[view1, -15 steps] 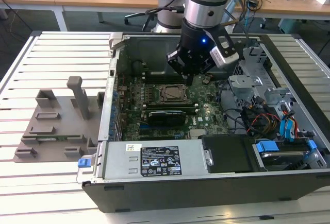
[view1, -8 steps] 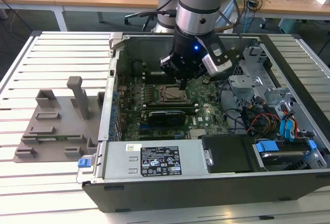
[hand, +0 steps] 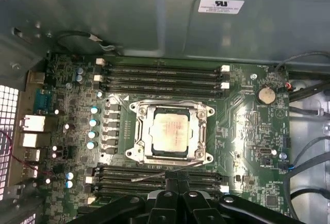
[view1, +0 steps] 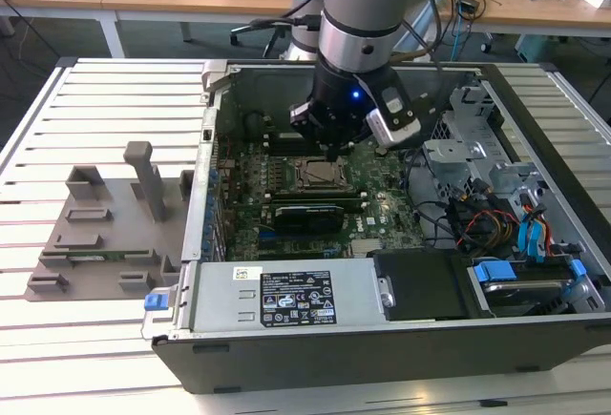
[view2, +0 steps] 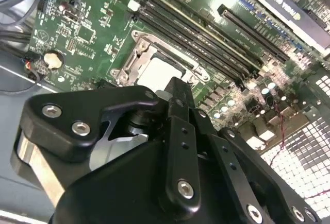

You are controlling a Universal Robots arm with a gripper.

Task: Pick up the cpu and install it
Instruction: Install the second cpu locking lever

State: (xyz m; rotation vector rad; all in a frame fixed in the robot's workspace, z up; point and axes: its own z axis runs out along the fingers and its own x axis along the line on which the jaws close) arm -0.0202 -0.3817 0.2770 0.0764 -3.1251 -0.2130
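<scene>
The cpu point(hand: 171, 131) is a pale silver square lying flat inside the metal socket frame point(hand: 202, 140) in the middle of the green motherboard point(hand: 247, 126). It also shows in the exterior view as the cpu point(view1: 315, 175) and, partly behind the fingers, in the second wrist view as the cpu point(view2: 157, 72). My gripper point(hand: 178, 175) hovers above the board just beside the socket, over the memory slots. Its black fingers are pressed together with nothing between them. In the exterior view the gripper point(view1: 334, 151) hangs inside the open computer case, right above the socket. A thin latch wire point(hand: 154, 173) lies beside the frame.
Memory slots point(hand: 160, 72) run along both sides of the socket. A long black card point(view1: 305, 215) sits near it, with the power supply point(view1: 286, 296) in front. Cables and a drive cage point(view1: 496, 205) fill the case's right. A grey fixture point(view1: 105, 215) stands on the slatted table.
</scene>
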